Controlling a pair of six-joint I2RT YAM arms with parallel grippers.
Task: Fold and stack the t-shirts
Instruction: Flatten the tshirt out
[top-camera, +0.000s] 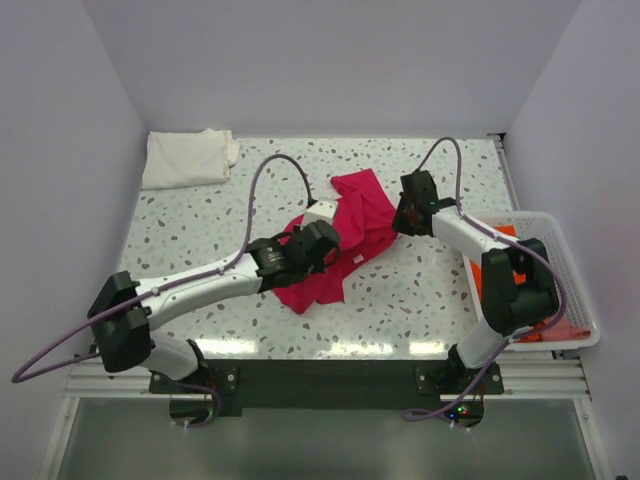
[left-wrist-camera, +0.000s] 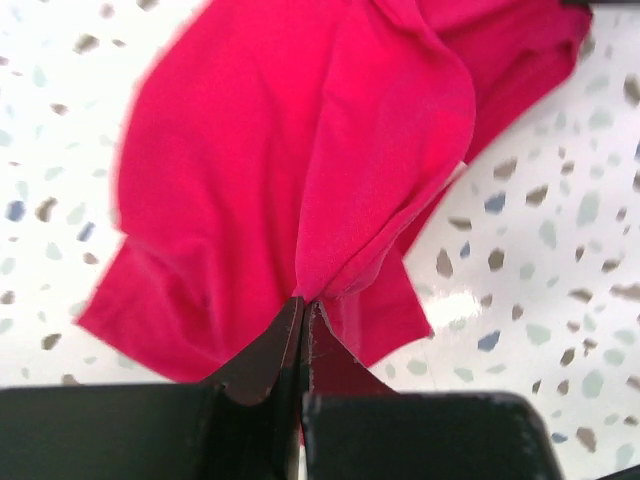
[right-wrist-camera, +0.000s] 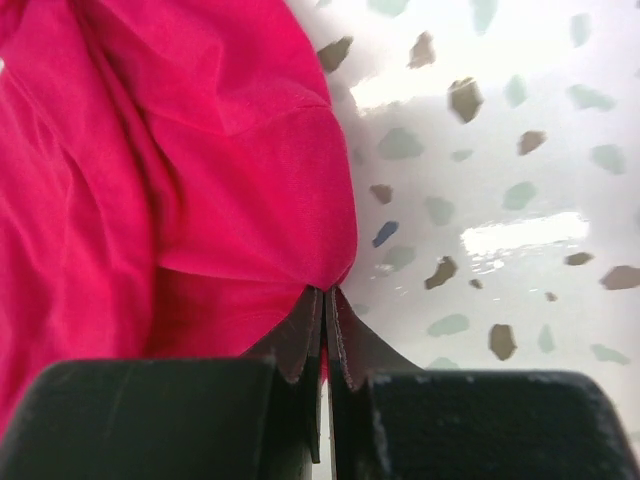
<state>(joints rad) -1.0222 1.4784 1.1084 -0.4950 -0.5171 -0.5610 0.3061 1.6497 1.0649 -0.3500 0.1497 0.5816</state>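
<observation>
Left pincer (left-wrist-camera: 303, 308) and right pincer (right-wrist-camera: 327, 293) pinch magenta-red t-shirt (top-camera: 360, 215) between them.

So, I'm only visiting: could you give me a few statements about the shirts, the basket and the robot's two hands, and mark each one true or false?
1. The left hand and the right hand are both pinched shut on the magenta shirt. True.
2. The cream shirt lies in the basket. False: it lies at the far left corner of the table.
3. The magenta shirt is folded flat. False: it lies crumpled mid-table.
4. The basket sits at the table's right side. True.
</observation>
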